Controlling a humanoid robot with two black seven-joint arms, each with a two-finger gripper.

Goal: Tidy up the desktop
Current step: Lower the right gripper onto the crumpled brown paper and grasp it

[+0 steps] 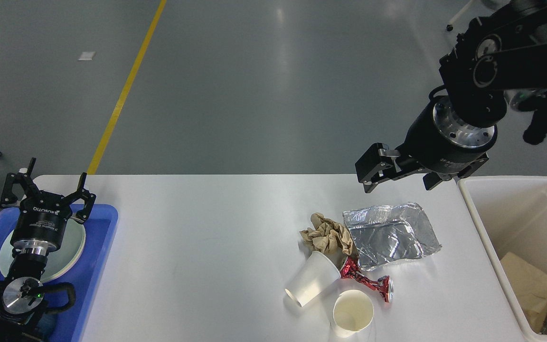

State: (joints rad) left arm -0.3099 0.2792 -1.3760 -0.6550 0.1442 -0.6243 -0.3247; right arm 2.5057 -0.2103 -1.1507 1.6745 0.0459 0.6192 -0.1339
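On the white desktop (207,247) before me, my right gripper (373,173) hangs above the far edge, wide open, near the foil bag (390,235), while my left gripper (48,190) stands spread wide over the blue tray (98,266).

Clutter sits right of centre on the desktop (207,237), tray off its 9 o'clock edge, bin off 3 o'clock.
Crumpled paper (326,236) touches foil sheet (390,236) at the sheet's 9 o'clock. Tipped cup (311,285) at paper's 6; crushed can (368,283) beside it. Upright cup (353,312) nearest. Plate (67,247) in tray (98,266); bag (532,287) in bin (473,199).
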